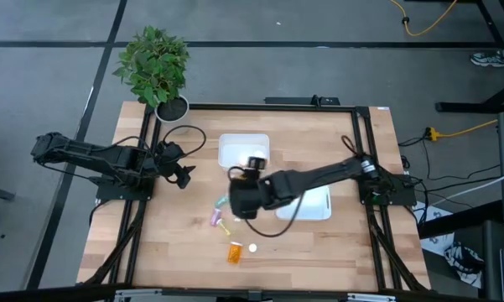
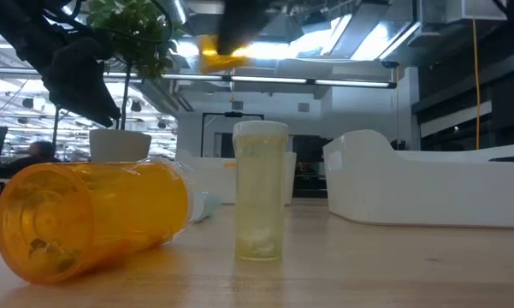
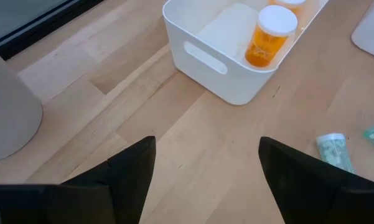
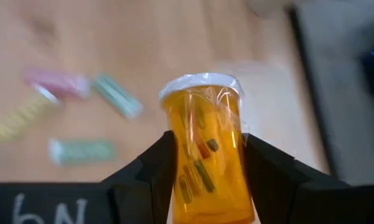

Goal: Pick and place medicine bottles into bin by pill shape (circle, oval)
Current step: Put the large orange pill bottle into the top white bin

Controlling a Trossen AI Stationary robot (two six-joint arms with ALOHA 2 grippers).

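While the right tool (image 4: 204, 163) holds an orange bottle (image 4: 206, 158) by the middle of its body, one finger on each side, I judge how it will handle. It looks like thin stiff plastic, light, smooth, so prob. a bit slippery; the grip at mid-body seems correct, not at the top. Through the wall I see long narrow pills, so I judge oval shape. The mouth seems covered w/ a white cap, w/ clear film over it. In the high view this tool hangs above the tabletop (image 1: 335, 243), between the two white bins.

The far bin (image 3: 221, 71) already has two orange bottles w/ white caps (image 3: 269, 36) standing inside. The other bin (image 1: 314, 204) is partly under the right arm.

On the tabletop lie several small pastel bottles (image 1: 220, 214): green, teal, pink and yellow ones, all on their side. Nearer the front edge lies a capped orange bottle (image 2: 94, 218), and just beside it a pale yellow bottle (image 2: 259, 190) stands upright.

The left tool (image 3: 202, 180) waits wide open, empty, near the plant pot (image 1: 171, 108).

Labels: I can read nothing on any bottle. Only some marks on the right tool, not legible.
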